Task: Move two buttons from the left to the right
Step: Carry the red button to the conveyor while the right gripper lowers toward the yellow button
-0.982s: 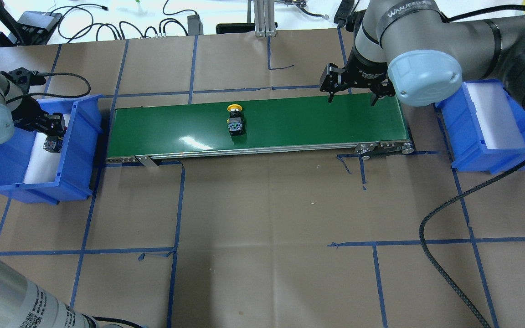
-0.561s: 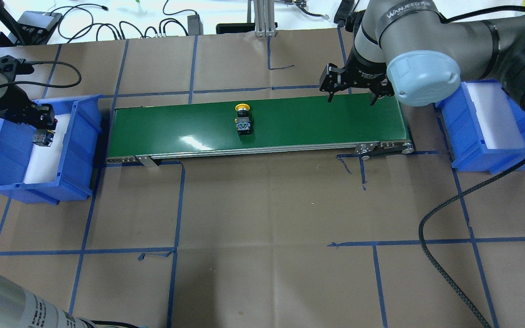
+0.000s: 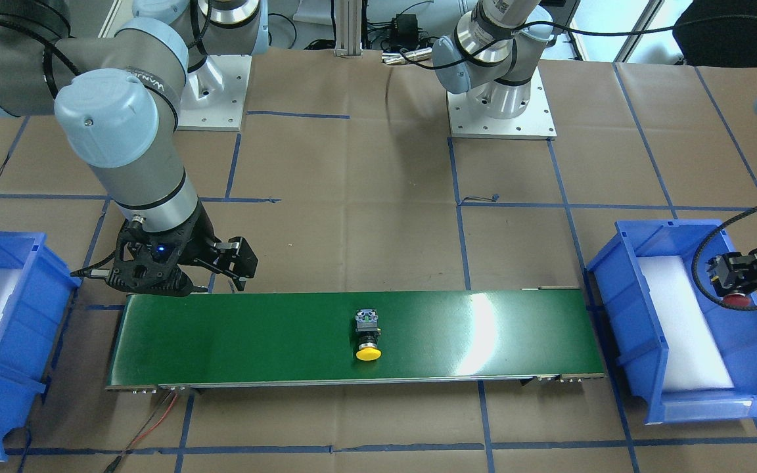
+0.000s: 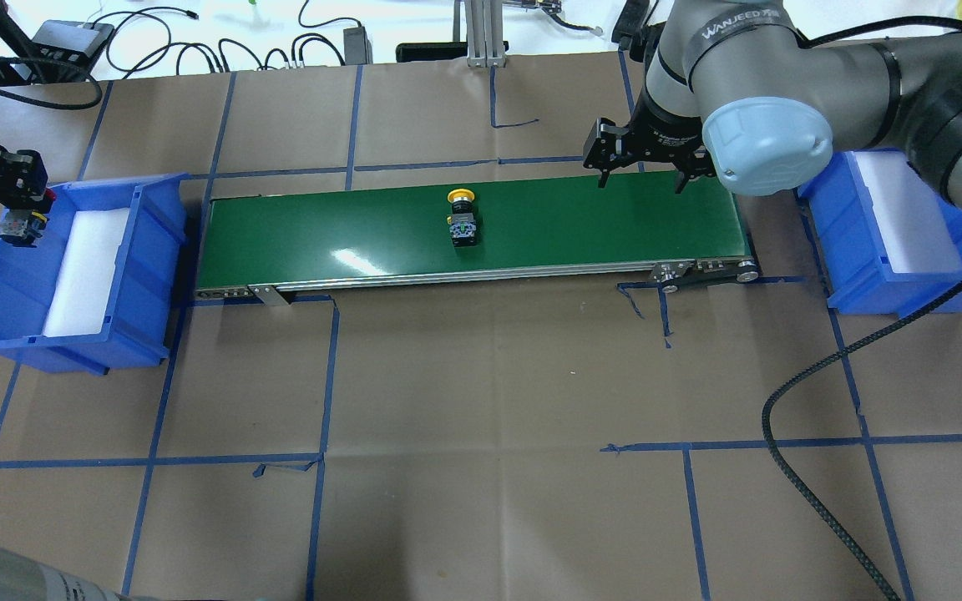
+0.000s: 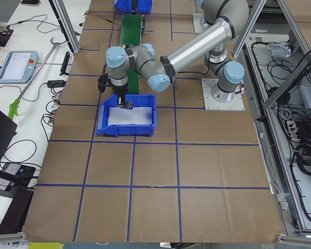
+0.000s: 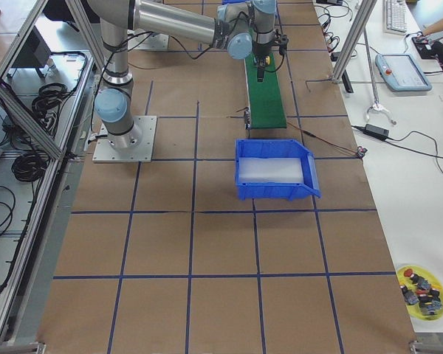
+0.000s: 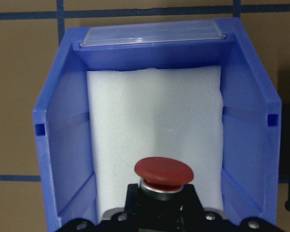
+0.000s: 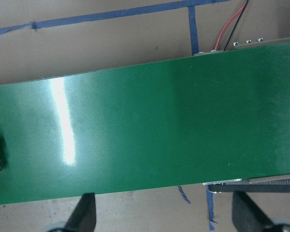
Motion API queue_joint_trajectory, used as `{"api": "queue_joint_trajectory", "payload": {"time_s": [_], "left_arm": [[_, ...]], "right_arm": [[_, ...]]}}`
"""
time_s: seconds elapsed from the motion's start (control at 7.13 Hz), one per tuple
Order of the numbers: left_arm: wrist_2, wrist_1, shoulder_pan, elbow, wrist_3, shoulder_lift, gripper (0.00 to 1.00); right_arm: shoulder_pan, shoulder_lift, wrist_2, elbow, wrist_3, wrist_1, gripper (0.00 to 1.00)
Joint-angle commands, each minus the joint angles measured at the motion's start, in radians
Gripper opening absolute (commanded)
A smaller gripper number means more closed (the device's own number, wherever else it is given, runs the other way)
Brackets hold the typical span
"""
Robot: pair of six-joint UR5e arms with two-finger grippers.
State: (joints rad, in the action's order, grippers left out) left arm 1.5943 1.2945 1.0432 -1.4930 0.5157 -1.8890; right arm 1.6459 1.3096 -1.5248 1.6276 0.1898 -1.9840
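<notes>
Two buttons are underway: the yellow mushroom-capped push-button (image 4: 462,219) lies midway on the green conveyor belt (image 4: 598,225); the left gripper (image 3: 734,284) clamps the red-capped push-button (image 7: 163,172) above the blue plastic bin (image 4: 151,242). The right gripper (image 4: 642,182) hovers spread; closing late, it could miss the yellow one.

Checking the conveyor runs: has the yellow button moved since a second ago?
Yes: the yellow button has ridden rightward along the conveyor, farther from its left end, nearer the right gripper.
</notes>
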Motion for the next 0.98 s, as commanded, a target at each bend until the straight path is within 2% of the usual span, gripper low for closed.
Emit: {"api": "queue_joint_trajectory", "payload": {"time_s": [0.0, 0.56, 0.84], "left_arm": [[-0.011, 0.031, 0.047, 0.013, -0.099, 0.008, 0.00], [-0.004, 0.014, 0.346, -0.006, -0.463, -0.015, 0.00], [-0.011, 0.008, 0.376, -0.022, -0.477, -0.056, 0.00]], "right_arm": [[0.000, -0.022, 0.000, 0.000, 0.000, -0.003, 1.00], [0.002, -0.046, 0.000, 0.000, -0.001, -0.059, 1.00], [0.002, -0.049, 0.002, 0.000, -0.001, -0.065, 1.00]]}}
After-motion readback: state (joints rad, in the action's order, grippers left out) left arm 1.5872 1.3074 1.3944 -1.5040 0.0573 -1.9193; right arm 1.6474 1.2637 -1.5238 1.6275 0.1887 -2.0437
